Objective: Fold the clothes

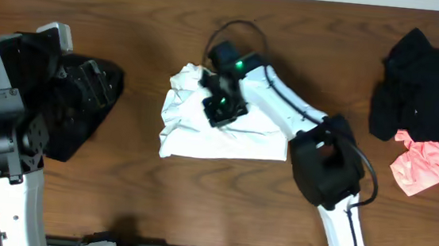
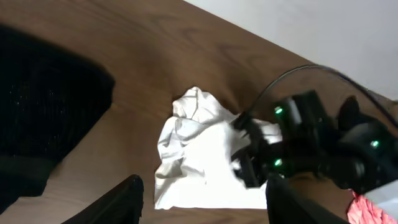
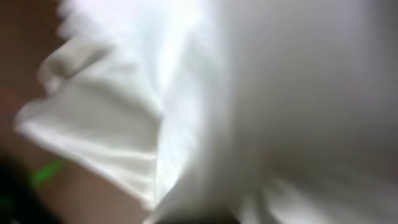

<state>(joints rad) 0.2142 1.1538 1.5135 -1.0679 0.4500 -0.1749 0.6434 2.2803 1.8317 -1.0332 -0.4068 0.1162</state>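
My right tool (image 1: 223, 103) is pressed together on the crumpled white shirt (image 1: 188, 132) mid-surface (image 1: 133, 20) — left tool (image 2: 205, 208) spread, empty, by the black cloth (image 2: 37, 112). Bare wood rings the shirt's edges — black-and-pink pile (image 1: 427, 117) sits far right.

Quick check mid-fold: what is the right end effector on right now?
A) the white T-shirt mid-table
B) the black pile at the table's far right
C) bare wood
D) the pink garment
A: overhead, the right end effector is down on the crumpled white T-shirt, and its wrist view is filled with white fabric.
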